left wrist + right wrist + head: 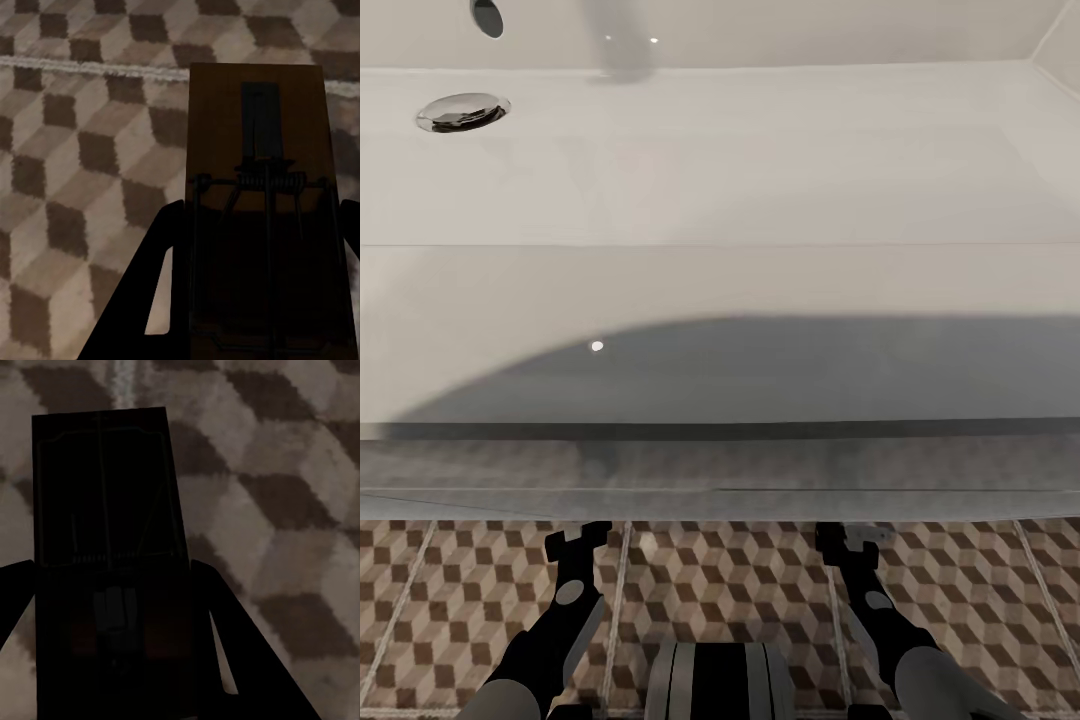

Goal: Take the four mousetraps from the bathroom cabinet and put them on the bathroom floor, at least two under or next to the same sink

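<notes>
A wooden mousetrap (255, 127) with a dark spring bar sits between the fingers of my left gripper (262, 210), just above the cube-patterned bathroom floor (75, 150). My right gripper (111, 566) holds a second mousetrap (101, 472), deep in shadow over the same tiles (285, 510). In the head view, the left gripper (575, 540) and right gripper (847, 540) reach forward low over the floor (720, 590), their tips at the front edge of a white sink (720, 180). The cabinet is out of view.
The sink's wide white basin has a chrome drain (463, 111) at its far left. Its front panel (720, 470) hangs over the tiles right ahead of my arms. My own base (715, 680) is between the arms.
</notes>
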Motion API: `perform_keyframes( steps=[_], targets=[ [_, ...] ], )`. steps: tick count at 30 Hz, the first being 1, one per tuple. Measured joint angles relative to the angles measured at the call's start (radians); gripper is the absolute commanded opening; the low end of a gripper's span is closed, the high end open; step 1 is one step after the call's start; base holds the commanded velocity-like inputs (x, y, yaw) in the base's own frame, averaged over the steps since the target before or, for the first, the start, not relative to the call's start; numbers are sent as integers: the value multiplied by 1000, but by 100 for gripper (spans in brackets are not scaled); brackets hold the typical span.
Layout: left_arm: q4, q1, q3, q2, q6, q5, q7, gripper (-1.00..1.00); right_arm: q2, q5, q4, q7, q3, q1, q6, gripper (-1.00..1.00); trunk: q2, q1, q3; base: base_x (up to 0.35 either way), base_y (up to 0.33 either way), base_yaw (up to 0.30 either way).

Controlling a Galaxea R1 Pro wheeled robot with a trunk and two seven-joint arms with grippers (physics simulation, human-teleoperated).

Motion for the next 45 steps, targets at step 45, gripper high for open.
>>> perform_keyframes(
  steps=[45],
  targets=[
    [12, 0, 4, 62, 124, -1, -128, -100, 0, 4, -2, 0, -1, 0, -5, -100, 0, 0, 0, 0, 0, 0]
  ],
)
